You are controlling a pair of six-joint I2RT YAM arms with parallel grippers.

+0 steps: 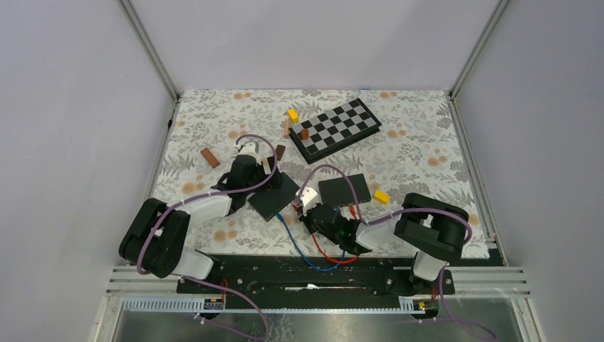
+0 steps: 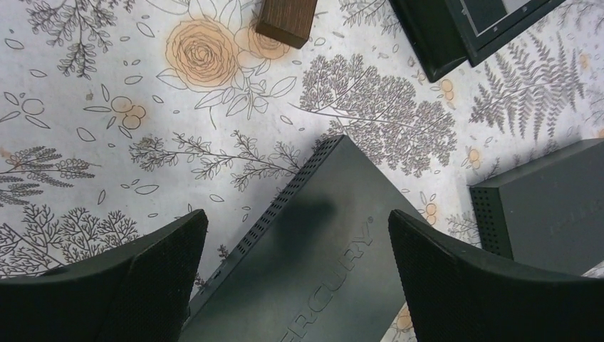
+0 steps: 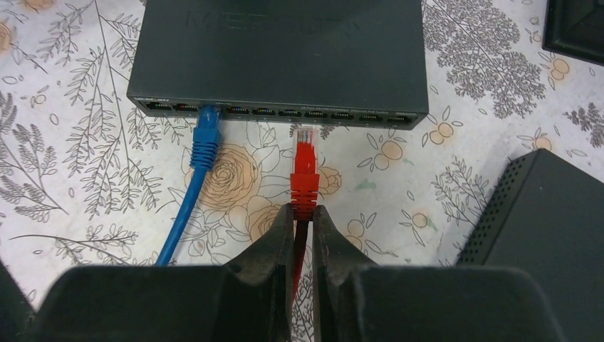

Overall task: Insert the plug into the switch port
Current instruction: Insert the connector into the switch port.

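Right gripper [image 3: 303, 214] is pinched shut on the red cable just behind its plug [image 3: 305, 153], whose ribbed red boot ends in a clear plastic tip. That tip points at the port row [image 3: 285, 112] of the switch [image 3: 285, 50] and stops just short of it, not touching. The switch is a flat, matte dark-grey box with faint lettering on its lid and a line of small square sockets along its near face. A blue cable [image 3: 205, 142] is already seated in a socket to the left of the red plug. Left gripper [image 2: 295, 228] hangs with its jaws spread wide above the switch, near a second black box [image 2: 320, 256] with a perforated side. Both boxes lie on a floral tablecloth [image 3: 71, 164], with a wooden block [image 2: 285, 18] and a chessboard [image 1: 338, 128] farther off.
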